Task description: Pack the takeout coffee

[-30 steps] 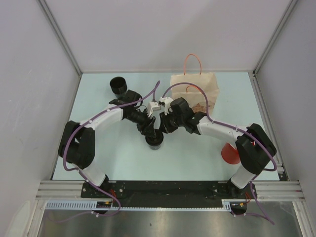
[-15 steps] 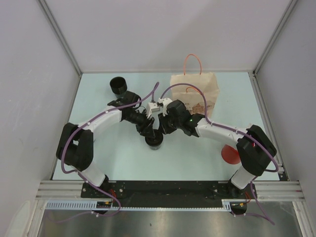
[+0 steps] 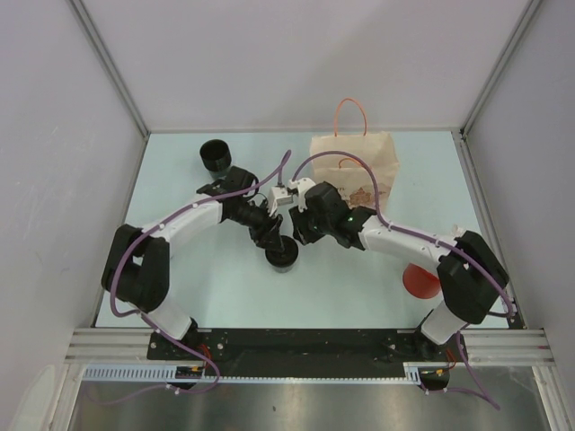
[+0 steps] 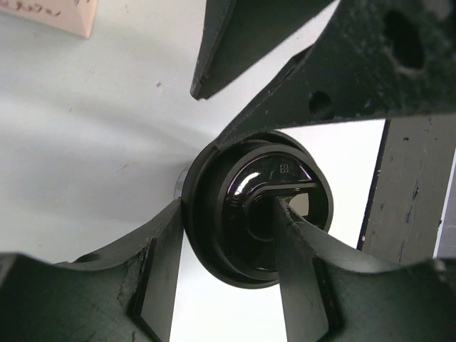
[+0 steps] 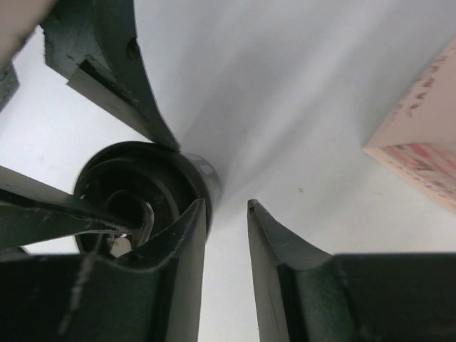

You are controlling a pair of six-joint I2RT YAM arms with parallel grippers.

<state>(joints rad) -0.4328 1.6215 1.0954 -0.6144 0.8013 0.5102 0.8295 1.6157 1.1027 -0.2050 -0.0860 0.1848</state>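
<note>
Tabletop (image 3: 207, 296): pale green.
Back left: open black cup (image 3: 214, 154).
Centre: lidded black cup (image 3: 281, 257).
Back right: paper bag (image 3: 355, 166).
Right side: red object (image 3: 419, 281).

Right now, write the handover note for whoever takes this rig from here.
Left hand: part open across the rim of the lidded black cup, one finger outside, one on the lid.
Right hand: open, holding nothing, one finger against that cup's edge.
Things: the cup is mid-table, the paper bag beyond it, a second black cup far left, and a red round item by the right arm.
Done: lid on cup.
Left: get the cup into the bag.
</note>
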